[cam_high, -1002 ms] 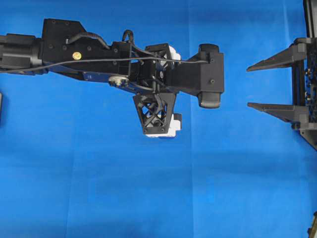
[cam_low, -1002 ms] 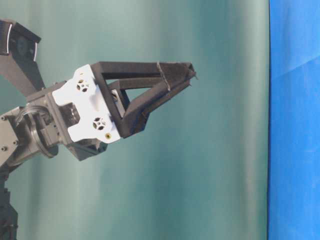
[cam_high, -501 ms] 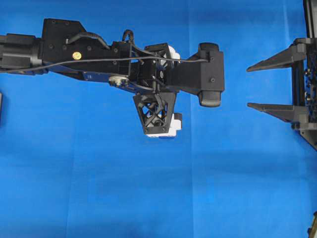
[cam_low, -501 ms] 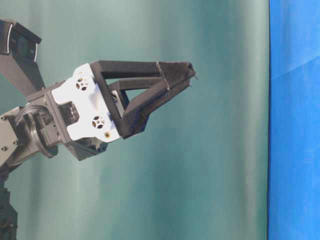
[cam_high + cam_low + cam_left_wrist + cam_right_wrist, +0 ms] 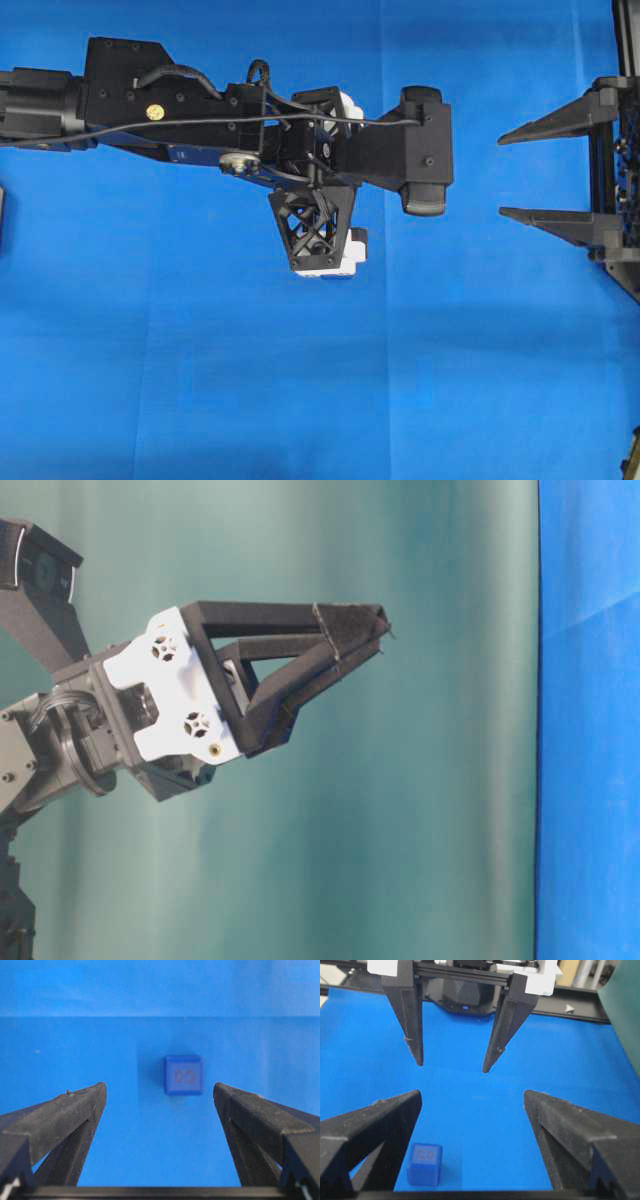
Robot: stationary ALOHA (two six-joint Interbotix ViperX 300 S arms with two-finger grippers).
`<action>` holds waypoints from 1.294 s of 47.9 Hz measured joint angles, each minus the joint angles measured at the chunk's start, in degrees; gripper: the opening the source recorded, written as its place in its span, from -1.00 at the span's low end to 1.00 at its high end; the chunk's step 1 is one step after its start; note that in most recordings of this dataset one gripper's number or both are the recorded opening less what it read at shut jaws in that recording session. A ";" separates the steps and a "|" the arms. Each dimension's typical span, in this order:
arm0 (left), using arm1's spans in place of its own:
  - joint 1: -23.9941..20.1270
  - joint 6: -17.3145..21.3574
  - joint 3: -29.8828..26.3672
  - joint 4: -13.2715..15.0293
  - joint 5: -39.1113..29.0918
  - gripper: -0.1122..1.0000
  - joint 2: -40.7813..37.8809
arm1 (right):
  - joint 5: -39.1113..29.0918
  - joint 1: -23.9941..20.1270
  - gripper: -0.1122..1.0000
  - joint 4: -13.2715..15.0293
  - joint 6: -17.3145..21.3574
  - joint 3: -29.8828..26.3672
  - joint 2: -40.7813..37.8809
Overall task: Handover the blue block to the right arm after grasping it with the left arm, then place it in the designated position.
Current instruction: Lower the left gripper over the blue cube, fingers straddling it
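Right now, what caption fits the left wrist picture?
Open left claw hovering above the blue block on the blue cloth.

blue cloth over table; teal-green backdrop; even light

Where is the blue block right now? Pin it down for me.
The blue block lies on the blue cloth, below and between the left hand's open fingers in the left wrist view, untouched. In the right wrist view it sits lower left, by the right hand.

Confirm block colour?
Dark blue, a shade deeper than the cloth; the block shows best in the left wrist view.
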State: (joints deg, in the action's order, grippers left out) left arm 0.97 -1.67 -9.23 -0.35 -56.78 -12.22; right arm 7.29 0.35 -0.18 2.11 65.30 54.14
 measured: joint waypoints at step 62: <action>1.76 -6.06 17.31 -0.09 25.66 0.85 -0.97 | 0.00 -0.09 0.94 0.00 -0.09 0.00 -1.14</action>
State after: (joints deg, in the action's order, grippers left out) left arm 2.72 -7.73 8.09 -0.44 -31.11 -13.18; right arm 7.29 0.26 -0.18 2.02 65.30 53.00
